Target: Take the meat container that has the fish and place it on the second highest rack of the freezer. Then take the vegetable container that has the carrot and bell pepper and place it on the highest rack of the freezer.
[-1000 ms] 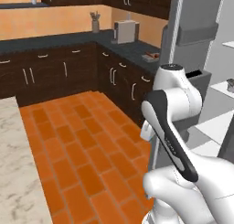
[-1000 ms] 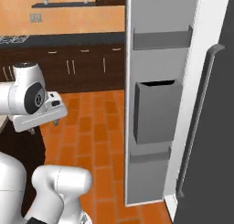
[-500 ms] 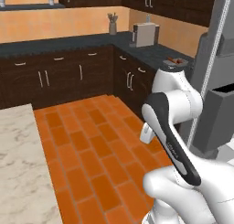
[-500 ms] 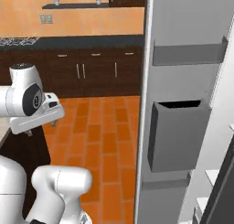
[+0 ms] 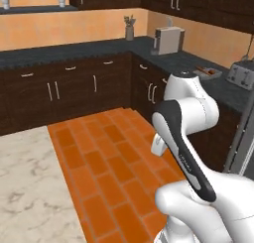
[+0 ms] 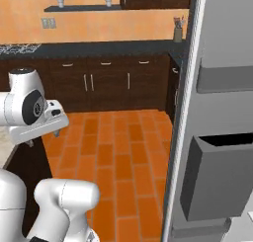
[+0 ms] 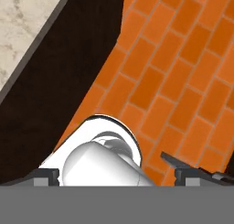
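My gripper points down at the orange brick floor. Its two dark fingertips stand wide apart, open, with nothing between them. The arm is folded up close over the base in both base views. The freezer's open door, grey with door bins, fills the right side of the right base view. Its grey edge slants up the right of the left base view. The meat container with the fish is out of view, and the vegetable container with the carrot and bell pepper looks to be on the right counter.
A marble-topped island lies to the left, its dark side under the hand. Dark cabinets and a counter line the far wall, with a coffee machine and toaster on the right run.
The whole scene has slid rightwards in both base views, so the base has moved. The freezer door now sits at the views' right edge. The arm's pose and open gripper are unchanged.
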